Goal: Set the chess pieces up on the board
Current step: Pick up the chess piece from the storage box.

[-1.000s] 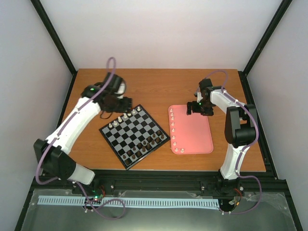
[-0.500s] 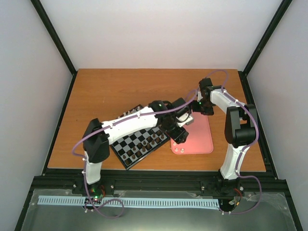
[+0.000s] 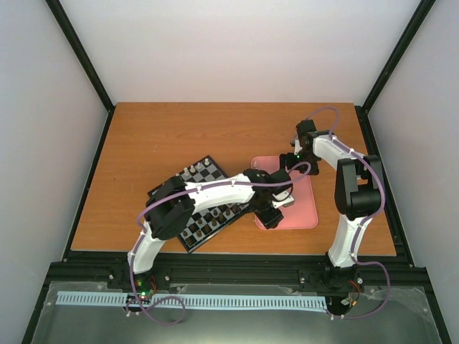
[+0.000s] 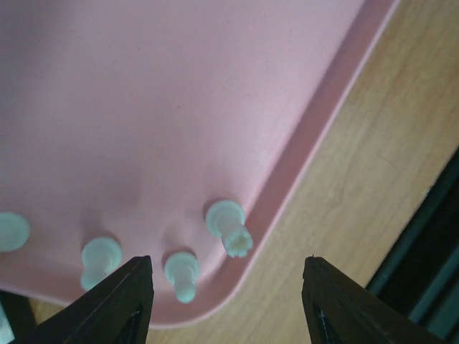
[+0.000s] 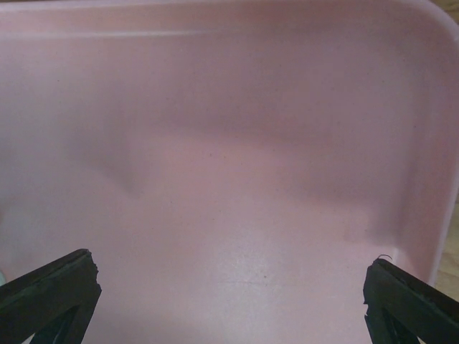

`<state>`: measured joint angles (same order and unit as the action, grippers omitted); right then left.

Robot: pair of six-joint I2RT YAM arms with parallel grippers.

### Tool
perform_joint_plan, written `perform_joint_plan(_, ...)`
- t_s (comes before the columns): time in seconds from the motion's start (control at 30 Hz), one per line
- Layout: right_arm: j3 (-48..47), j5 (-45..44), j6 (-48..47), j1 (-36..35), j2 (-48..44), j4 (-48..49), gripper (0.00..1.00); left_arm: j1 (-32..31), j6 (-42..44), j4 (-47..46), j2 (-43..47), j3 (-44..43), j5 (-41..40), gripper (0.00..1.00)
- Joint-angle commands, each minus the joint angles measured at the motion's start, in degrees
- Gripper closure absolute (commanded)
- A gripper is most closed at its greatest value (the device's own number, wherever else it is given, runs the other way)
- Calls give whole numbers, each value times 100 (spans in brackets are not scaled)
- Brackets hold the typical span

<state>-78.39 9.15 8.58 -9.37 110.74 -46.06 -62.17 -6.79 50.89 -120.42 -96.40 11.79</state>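
An orange-brown wooden desk [image 3: 179,132] sits boxed in by plain white walls [image 3: 237,50] — black frame posts [image 3: 80,54] rise from the desk's far corners. Along the desk's near edge runs a black rail [image 3: 237,266]; light is soft, even.

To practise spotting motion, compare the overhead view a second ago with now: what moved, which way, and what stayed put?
The left arm swung from the chessboard's far-left corner, across it, to the pink tray's near-left corner. Its jaws now stand open over the cream-white chess pieces there, holding nothing. The right arm hardly moved, jaws open over the tray's far end; board and tray kept their places.
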Motion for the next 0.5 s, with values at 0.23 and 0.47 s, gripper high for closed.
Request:
perform_joint_plan(0.23,9,-79,13,-30,-177,79,0,-85,274,-164,-565,-644,-193,46)
perform_joint_plan(0.47,4,-84,9,-30,-141,80,0,-85,322,-39,-616,-637,-134,60)
